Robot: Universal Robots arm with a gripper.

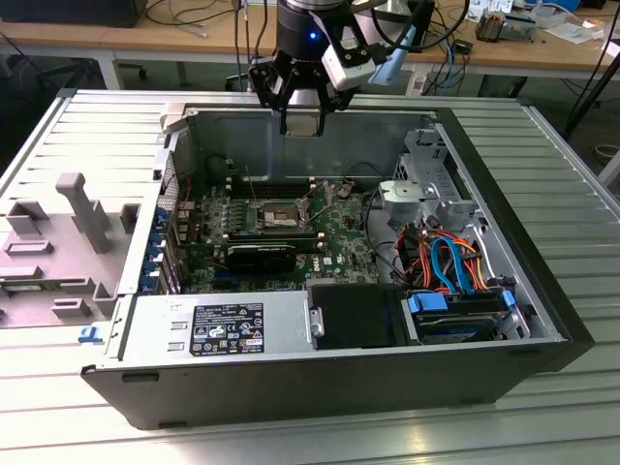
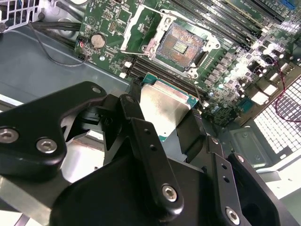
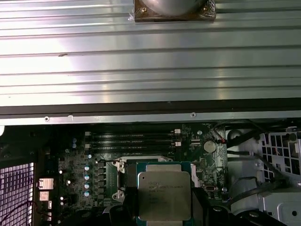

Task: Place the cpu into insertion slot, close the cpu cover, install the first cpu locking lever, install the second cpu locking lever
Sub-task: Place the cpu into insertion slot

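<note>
Power supply point(image 1: 228, 325) lies along the near wall of the open computer case point(image 1: 542, 291), which rests on the ridged metal table point(image 1: 572, 174). Jaws are closed on the cpu point(image 2: 164, 106) point(image 3: 164, 195), gripping its opposite edges. It is held level, high over the far part of the board and well apart from the insertion slot point(image 1: 276, 215) point(image 2: 181, 44). Slot is bare, with the cpu cover point(image 2: 131, 28) swung open beside it.

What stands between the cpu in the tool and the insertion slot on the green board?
Nothing visible does. The tool holds the cpu in the air above the board. In the second wrist view the insertion slot shows bare contacts, and the cpu cover appears swung aside.
</note>
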